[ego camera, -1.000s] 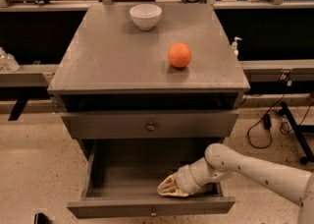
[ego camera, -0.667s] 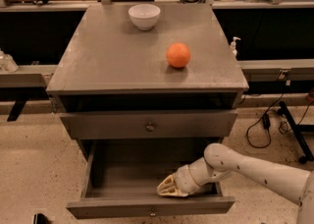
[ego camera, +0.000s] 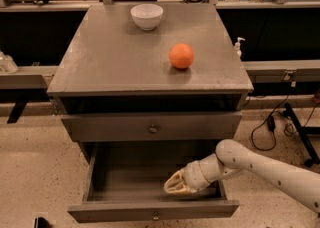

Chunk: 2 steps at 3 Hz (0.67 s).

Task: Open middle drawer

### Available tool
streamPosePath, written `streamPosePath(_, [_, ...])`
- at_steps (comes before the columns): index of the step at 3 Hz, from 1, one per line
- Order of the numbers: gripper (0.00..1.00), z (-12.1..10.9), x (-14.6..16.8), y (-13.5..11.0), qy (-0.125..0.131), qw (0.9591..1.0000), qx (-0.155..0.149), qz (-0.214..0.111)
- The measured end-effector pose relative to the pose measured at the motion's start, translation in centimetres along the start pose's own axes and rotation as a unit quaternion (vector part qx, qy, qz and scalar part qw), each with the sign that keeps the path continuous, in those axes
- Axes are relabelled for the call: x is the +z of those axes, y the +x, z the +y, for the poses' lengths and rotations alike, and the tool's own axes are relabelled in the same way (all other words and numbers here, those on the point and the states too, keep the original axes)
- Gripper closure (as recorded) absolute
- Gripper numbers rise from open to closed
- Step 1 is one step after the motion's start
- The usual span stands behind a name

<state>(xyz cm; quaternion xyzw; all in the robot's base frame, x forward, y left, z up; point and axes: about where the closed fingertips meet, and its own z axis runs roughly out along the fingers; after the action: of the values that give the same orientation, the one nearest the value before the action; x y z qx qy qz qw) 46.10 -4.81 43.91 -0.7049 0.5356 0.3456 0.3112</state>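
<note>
The grey cabinet (ego camera: 150,62) has a taller top drawer front (ego camera: 110,128) with a round knob. Below it the middle drawer (ego camera: 125,211) stands pulled far out toward me, and its low flat front with a small knob (ego camera: 156,217) is near the bottom edge. Its inside looks bare. My gripper (ego camera: 172,186) is inside this drawer, low at the right of its middle, just behind the front panel. My white arm (ego camera: 270,169) reaches in from the lower right. The lowest drawer is hidden beneath.
A white bowl (ego camera: 147,16) and an orange (ego camera: 181,55) sit on the cabinet top. A small white bottle (ego camera: 238,47) stands by the cabinet's right edge. Cables (ego camera: 270,122) and a black stand leg (ego camera: 300,132) lie on the speckled floor at right.
</note>
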Motion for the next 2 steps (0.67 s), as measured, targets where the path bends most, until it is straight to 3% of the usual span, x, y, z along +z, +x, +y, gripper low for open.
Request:
streamPosePath(1, [1.00, -1.5, -1.3, -0.6, 0.035, 0.9992, 0.021, 0.002])
streamPosePath(2, [0.82, -1.9, -4.0, -1.6, 0.061, 0.9970, 0.037, -0.028])
